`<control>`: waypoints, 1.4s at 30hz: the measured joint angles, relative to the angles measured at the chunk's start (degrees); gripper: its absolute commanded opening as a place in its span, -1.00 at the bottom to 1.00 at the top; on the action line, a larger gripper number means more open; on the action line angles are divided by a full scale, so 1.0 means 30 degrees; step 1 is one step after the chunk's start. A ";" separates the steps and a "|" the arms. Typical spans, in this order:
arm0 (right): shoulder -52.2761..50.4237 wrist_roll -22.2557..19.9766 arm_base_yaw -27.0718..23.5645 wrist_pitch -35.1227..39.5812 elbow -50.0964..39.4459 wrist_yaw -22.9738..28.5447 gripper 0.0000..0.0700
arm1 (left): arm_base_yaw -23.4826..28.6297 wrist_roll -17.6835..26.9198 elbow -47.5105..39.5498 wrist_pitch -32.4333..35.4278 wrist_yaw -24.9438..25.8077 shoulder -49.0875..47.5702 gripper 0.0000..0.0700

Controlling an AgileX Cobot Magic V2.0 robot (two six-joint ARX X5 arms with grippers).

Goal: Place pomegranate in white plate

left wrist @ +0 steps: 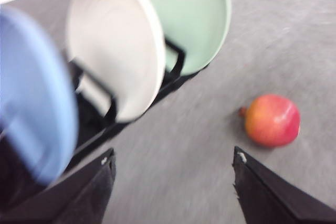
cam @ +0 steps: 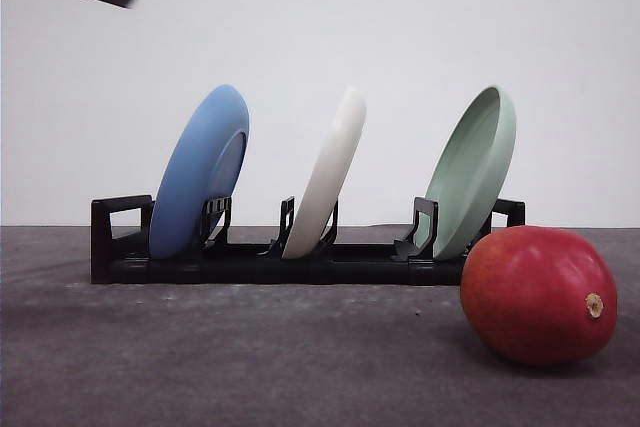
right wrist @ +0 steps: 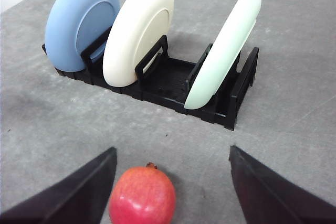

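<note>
Front view, pomegranate (cam: 537, 294), racked white plate (cam: 327, 176)

Matte black, wedge-shaped end effector (right wrist: 170, 192) fingers (right wrist: 79, 195)

Black rack (cam: 300, 265) with two non-task plates on a grey bench (cam: 250, 367).
The blue plate (cam: 200, 172) and pale green plate (cam: 470, 172) lean tilted in the rack's end slots.

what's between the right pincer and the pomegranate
Nothing visible. The right pincer is open with the pomegranate beyond its fingers, bare table all round. The white plate stands apart in the black rack.
</note>
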 measured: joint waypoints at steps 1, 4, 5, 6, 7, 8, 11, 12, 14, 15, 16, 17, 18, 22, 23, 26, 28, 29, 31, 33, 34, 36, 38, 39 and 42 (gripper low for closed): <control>0.0000 0.0000 0.0000 0.0000 0.0000 0.0000 0.23 | -0.0293 0.0005 0.0000 0.0493 -0.0269 0.0476 0.23; 0.0000 0.0000 0.0000 0.0000 0.0000 -0.0002 0.23 | -0.1215 0.0055 0.0000 0.1980 -0.1366 0.1947 0.23; 0.0000 0.0000 0.0000 0.0000 0.0000 -0.0007 0.23 | -0.1513 0.0065 0.0000 0.2497 -0.1739 0.2412 0.23; 0.0000 0.0000 0.0000 0.0000 0.0000 -0.0003 0.23 | -0.1798 0.0070 0.0000 0.3092 -0.2164 0.2897 0.23; 0.0000 0.0002 0.0000 0.0000 0.0000 -0.0002 0.23 | -0.2057 0.0073 0.0000 0.3684 -0.2569 0.3354 0.23; 0.0000 0.0007 0.0000 0.0000 0.0000 -0.0007 0.23 | -0.2288 0.0073 0.0000 0.4262 -0.2946 0.3778 0.23; 0.0000 0.0014 0.0000 0.0000 0.0000 0.0000 0.23 | -0.3072 0.0073 0.0000 0.6599 -0.4147 0.5364 0.23; 0.0000 0.0015 0.0000 0.0000 0.0000 0.0000 0.23 | -0.3276 0.0073 0.0000 0.7288 -0.4464 0.5870 0.23; 0.0000 0.0015 0.0000 0.0007 0.0000 0.0000 0.23 | -0.3651 0.0045 0.0000 0.8760 -0.5184 0.6984 0.23; 0.0000 0.0015 0.0000 0.0007 0.0000 0.0000 0.23 | -0.3746 -0.0021 0.0000 0.9426 -0.5472 0.7494 0.23; 0.0000 0.0015 0.0000 0.0007 0.0000 0.0000 0.23 | -0.3809 -0.0134 0.0020 1.0033 -0.5744 0.8007 0.23; 0.0000 0.0015 0.0000 0.0007 0.0000 0.0000 0.23 | -0.3841 -0.0296 0.0061 1.0583 -0.6002 0.8529 0.23; 0.0000 0.0015 0.0000 0.0007 0.0000 0.0000 0.23 | -0.3858 -0.0473 0.0230 1.0899 -0.6318 0.9075 0.23; 0.0000 0.0015 0.0000 0.0007 0.0000 0.0000 0.23 | -0.3874 -0.1201 0.1652 1.1295 -0.7352 1.1369 0.23; 0.0000 0.0015 0.0000 0.0007 0.0000 0.0000 0.23 | -0.3874 -0.1376 0.1989 1.1305 -0.7537 1.1845 0.23; 0.0000 0.0015 0.0000 0.0015 0.0000 0.0000 0.23 | -0.3874 -0.1767 0.3084 1.1305 -0.7661 1.3337 0.23; 0.0000 0.0015 0.0000 0.0043 0.0000 0.0000 0.23 | -0.3874 -0.1945 0.3766 1.1289 -0.7662 1.4225 0.23; 0.0000 0.0015 0.0000 0.0070 0.0000 0.0000 0.23 | -0.3874 -0.2019 0.4094 1.1284 -0.7662 1.4632 0.23; 0.0000 0.0015 0.0000 0.0163 0.0000 0.0000 0.23 | -0.3874 -0.2080 0.4573 1.1267 -0.7665 1.5209 0.23; 0.0000 0.0015 0.0000 0.0227 0.0000 0.0000 0.23 | -0.3874 -0.2138 0.5057 1.1138 -0.7674 1.5752 0.23; 0.0000 0.0012 0.0000 0.0258 0.0000 0.0000 0.23 | -0.3874 -0.2178 0.5245 1.1051 -0.7688 1.5950 0.22; 0.0000 0.0007 0.0000 0.0316 0.0000 0.0000 0.23 | -0.3874 -0.2238 0.5456 1.0880 -0.7726 1.6179 0.22; 0.0000 0.0014 0.0000 0.0328 0.0000 0.0000 0.23 | -0.3874 -0.2251 0.5472 1.0777 -0.7742 1.6206 0.18; 0.0000 0.0015 0.0000 0.0354 0.0000 0.0000 0.23 | -0.3874 -0.2251 0.5472 1.0774 -0.7742 1.6206 0.05; 0.0000 0.0015 0.0000 0.0489 0.0000 0.0000 0.23 | -0.3874 -0.2251 0.5472 1.0679 -0.7742 1.6206 -0.43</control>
